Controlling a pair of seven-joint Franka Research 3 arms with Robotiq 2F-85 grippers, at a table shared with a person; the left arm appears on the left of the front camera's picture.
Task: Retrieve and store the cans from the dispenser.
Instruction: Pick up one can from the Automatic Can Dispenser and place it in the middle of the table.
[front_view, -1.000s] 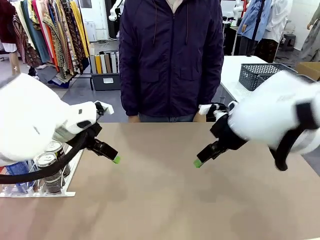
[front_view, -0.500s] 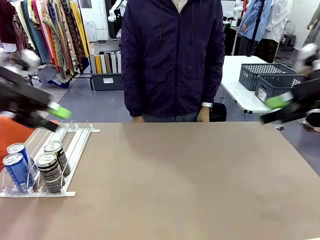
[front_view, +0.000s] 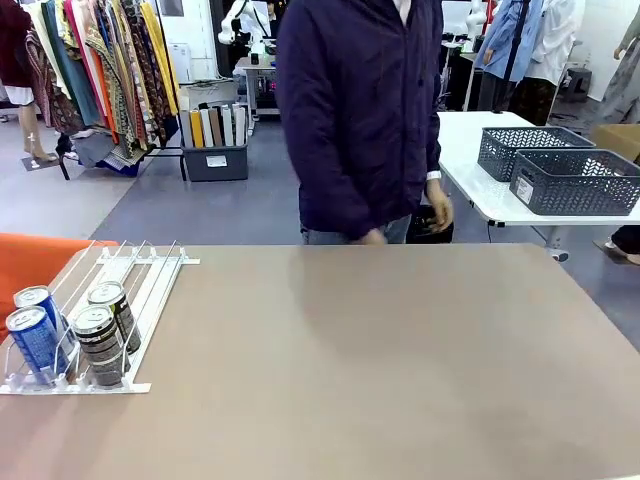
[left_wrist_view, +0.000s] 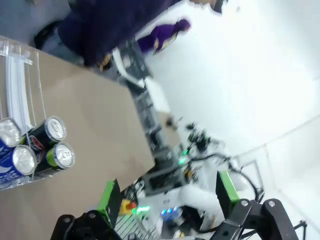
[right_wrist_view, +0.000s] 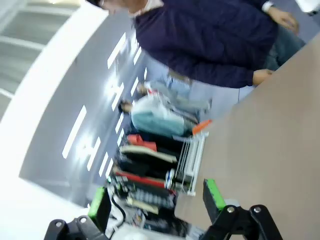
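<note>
The dispenser (front_view: 150, 285), a low clear rack with white rails, lies at the table's left edge. At its near end stand two blue cans (front_view: 33, 343) and two black cans (front_view: 100, 345), all upright with silver tops. In the left wrist view my left gripper (left_wrist_view: 169, 194) is open and empty, high above the table, with the dispenser (left_wrist_view: 17, 85) and the cans (left_wrist_view: 49, 132) far off at the picture's left. My right gripper (right_wrist_view: 156, 200) is also open and empty, raised above the table, and the dispenser's white rails (right_wrist_view: 192, 157) show blurred in the distance.
A person in a dark jacket (front_view: 360, 110) stands at the table's far side, one hand (front_view: 373, 238) near its edge. Two dark grey baskets (front_view: 575, 180) sit on a white table at the back right. An orange object (front_view: 40, 260) lies behind the dispenser.
Both arms have swung up and away from over the table, the left one leftward and the right one rightward, uncovering the dispenser. The person has stepped to the right.
</note>
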